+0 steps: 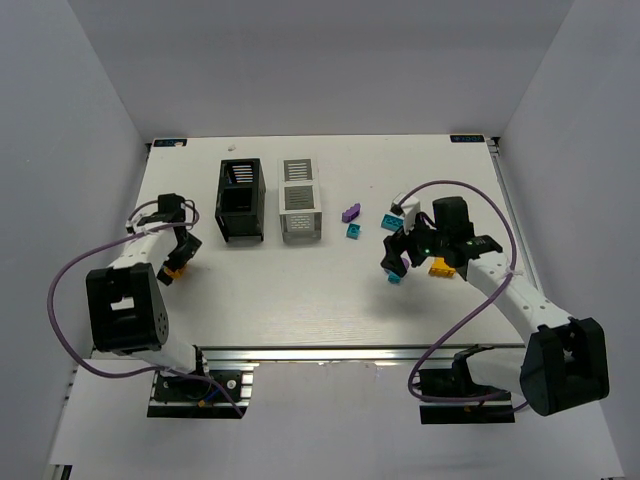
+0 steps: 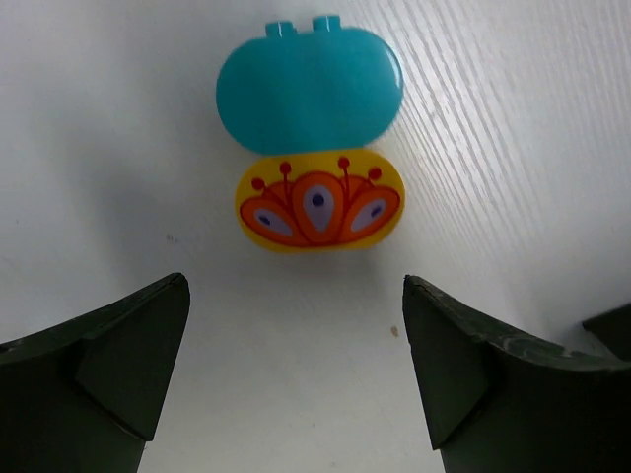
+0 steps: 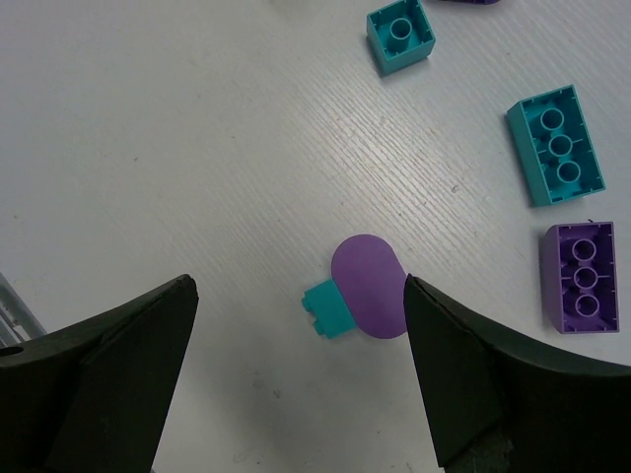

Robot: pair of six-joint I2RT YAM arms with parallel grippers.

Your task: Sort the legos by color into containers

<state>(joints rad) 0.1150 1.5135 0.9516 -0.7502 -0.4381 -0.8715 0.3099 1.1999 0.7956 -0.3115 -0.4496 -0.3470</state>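
Note:
In the left wrist view a teal oval lego [image 2: 309,94] lies against a yellow-orange oval lego [image 2: 318,205] with a red flower print, just ahead of my open, empty left gripper [image 2: 296,374]. From above, the left gripper [image 1: 179,255] hangs over that yellow-orange piece [image 1: 172,270] at the table's left. My right gripper [image 3: 296,374] is open over a purple oval lego [image 3: 368,286] stuck on a small teal brick [image 3: 328,308]. From above, the right gripper [image 1: 398,264] is over that teal piece [image 1: 393,279]. The black container [image 1: 240,200] and the white container [image 1: 300,198] stand side by side at the back.
Loose legos lie right of the white container: a purple one [image 1: 350,212] and two teal ones [image 1: 353,231] [image 1: 386,220]. The right wrist view shows a small teal brick [image 3: 400,34], a longer teal brick [image 3: 555,145] and a purple brick [image 3: 582,277]. A yellow-orange brick [image 1: 438,267] lies beside the right arm.

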